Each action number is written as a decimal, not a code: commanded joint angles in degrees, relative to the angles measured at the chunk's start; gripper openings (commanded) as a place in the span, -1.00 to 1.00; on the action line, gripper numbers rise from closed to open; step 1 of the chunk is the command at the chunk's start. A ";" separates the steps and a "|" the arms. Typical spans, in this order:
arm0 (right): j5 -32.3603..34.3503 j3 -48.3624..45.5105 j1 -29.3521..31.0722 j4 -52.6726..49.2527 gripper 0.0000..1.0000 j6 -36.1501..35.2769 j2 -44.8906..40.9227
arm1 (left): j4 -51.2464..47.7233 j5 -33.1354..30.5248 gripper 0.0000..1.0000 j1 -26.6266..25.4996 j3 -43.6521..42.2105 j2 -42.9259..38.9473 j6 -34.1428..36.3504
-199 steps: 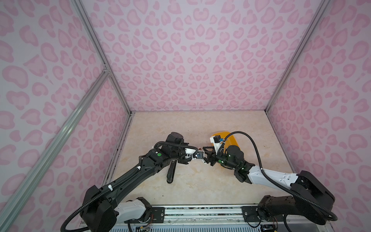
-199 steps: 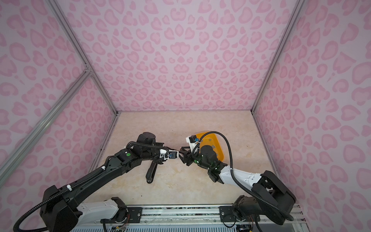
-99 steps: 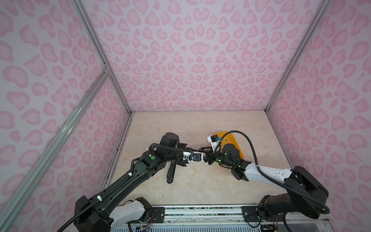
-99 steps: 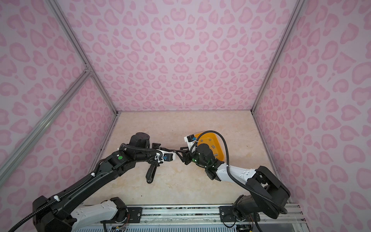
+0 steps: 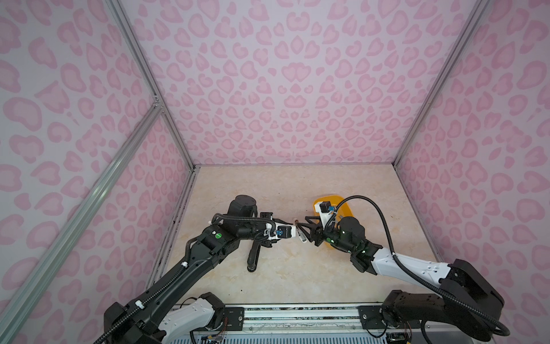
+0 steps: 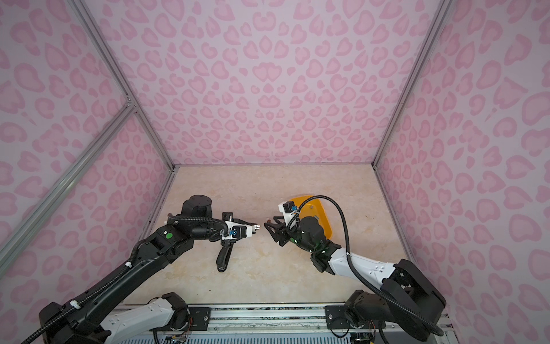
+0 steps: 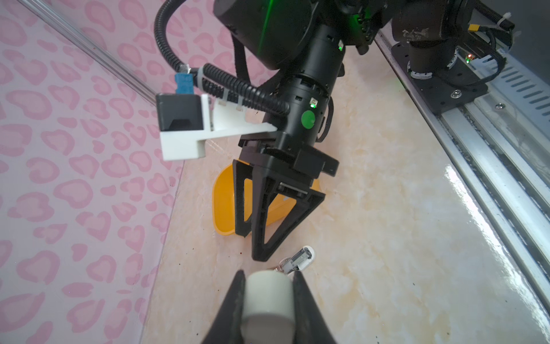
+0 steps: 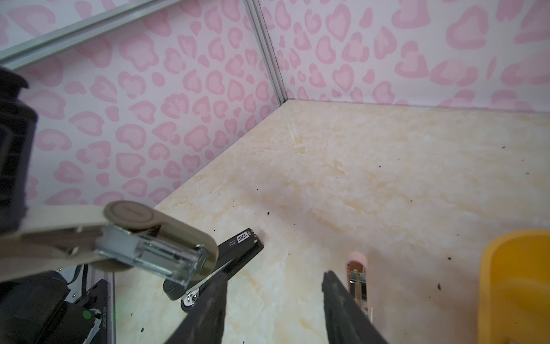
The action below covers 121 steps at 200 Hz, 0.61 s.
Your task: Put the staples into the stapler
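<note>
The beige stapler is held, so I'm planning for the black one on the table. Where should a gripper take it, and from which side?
Probably from straight above, pinching the black stapler across its narrow width near the end clear of the left arm. It lies flat, long and slim, and that arm overhangs its other end.

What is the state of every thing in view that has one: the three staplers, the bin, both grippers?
left gripper: shut on the beige stapler.
right gripper: open, empty.
beige stapler: held above the table, opened, metal magazine exposed.
black stapler: lying on the table, not gripped.
pink stapler: lying on the table, metal inside facing up.
orange bin: standing on the table, contents hidden.
</note>
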 commanded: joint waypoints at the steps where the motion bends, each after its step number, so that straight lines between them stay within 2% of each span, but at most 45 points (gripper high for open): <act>1: 4.63 -6.08 3.20 11.68 0.11 -10.81 -4.16 | 1.36 5.53 -0.92 1.59 0.18 -0.10 -1.02; 18: 9.52 -8.86 6.92 16.24 0.26 -16.52 -6.12 | -0.65 7.52 -0.92 1.72 0.63 0.35 0.67; 32: 5.60 -8.86 7.15 17.72 0.40 -17.02 -5.82 | -2.34 9.66 -0.92 1.72 0.54 0.40 2.71; 44: 2.65 -8.72 7.92 17.41 0.39 -18.46 -5.28 | -3.28 11.36 -0.92 1.70 0.14 0.31 4.15; 64: 5.28 -9.28 10.61 18.11 0.40 -21.97 -4.56 | -2.96 13.09 -0.92 1.42 -0.94 -0.37 5.14; 89: 4.01 -6.00 12.04 11.58 0.46 -24.08 -4.11 | -3.34 12.98 -0.92 0.43 -1.22 -0.83 5.51; 121: 3.23 -6.11 13.97 11.73 0.49 -25.84 -3.90 | -3.98 12.82 -0.92 -1.38 -1.39 -0.54 6.40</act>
